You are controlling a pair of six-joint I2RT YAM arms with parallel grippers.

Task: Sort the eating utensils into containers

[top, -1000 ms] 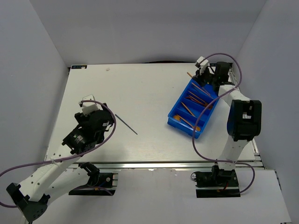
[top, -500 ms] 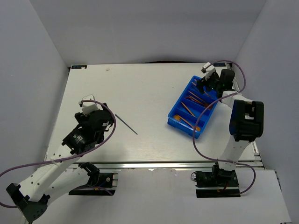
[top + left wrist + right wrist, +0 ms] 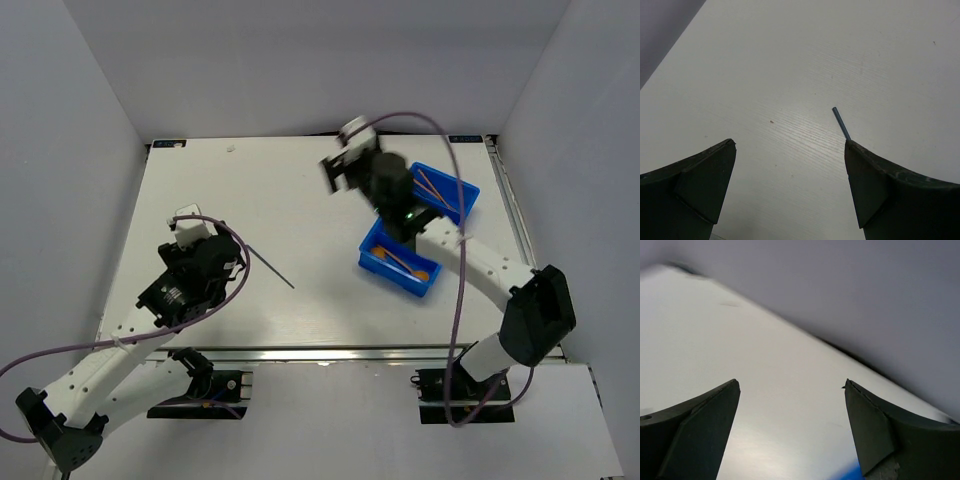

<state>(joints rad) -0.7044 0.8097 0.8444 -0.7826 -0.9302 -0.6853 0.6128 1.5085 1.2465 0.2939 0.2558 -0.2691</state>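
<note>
The blue tray (image 3: 372, 262) lies at the right of the table, and my right arm covers its middle. Orange utensils (image 3: 400, 260) show in its near end, and more orange utensils (image 3: 432, 185) in its far end. My right gripper (image 3: 340, 172) hovers past the tray's far left side, open and empty (image 3: 790, 385), with a sliver of the blue tray (image 3: 854, 474) below its right finger. One dark blue-grey stick (image 3: 270, 266) lies alone on the table. My left gripper (image 3: 232, 262) sits open (image 3: 790, 145) just left of the stick's far end (image 3: 841, 122), which lies beside the right finger.
White tabletop lies under both grippers. The grey back wall (image 3: 840, 285) rises close behind the table's far edge in the right wrist view. Grey side walls close in the table left and right. A small mark (image 3: 231, 148) lies near the far edge.
My right gripper has opened and swung from the tray's far right corner leftward across the tray to its far left side. The left arm and the stick have stayed put.
</note>
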